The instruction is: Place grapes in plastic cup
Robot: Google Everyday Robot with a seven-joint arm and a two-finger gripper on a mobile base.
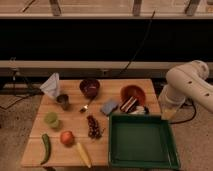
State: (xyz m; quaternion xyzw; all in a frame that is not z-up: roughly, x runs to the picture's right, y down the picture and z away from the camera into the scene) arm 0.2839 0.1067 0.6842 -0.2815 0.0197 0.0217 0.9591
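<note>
1. Your gripper [170, 111] hangs off the right edge of the table [72, 120]. It is between 2 and 3 o'clock from the grapes [93, 126] and well apart from them, just past the far right corner of the tray [142, 142].
2. Its fingers are released — they grasp nothing.
3. You find the grapes lying on the wood near the table's middle. The bunch runs roughly from 12 to 6 o'clock, just beside the tray's left wall.
4. The cup [51, 119] stands upright at 9 o'clock from the grapes, close to the table's left edge and apart from the bunch.
5. An orange-red fruit [67, 137] sits at 8 o'clock from the grapes and about 5 o'clock from the cup, near both.
6. A metal cup [63, 101] stands at 1 o'clock from the cup, and a dark red bowl [90, 87] at 12 o'clock from the grapes — both toward the far edge.
7. A blue sponge [108, 107] lies at 1 o'clock from the grapes, near the tray's far left corner.
</note>
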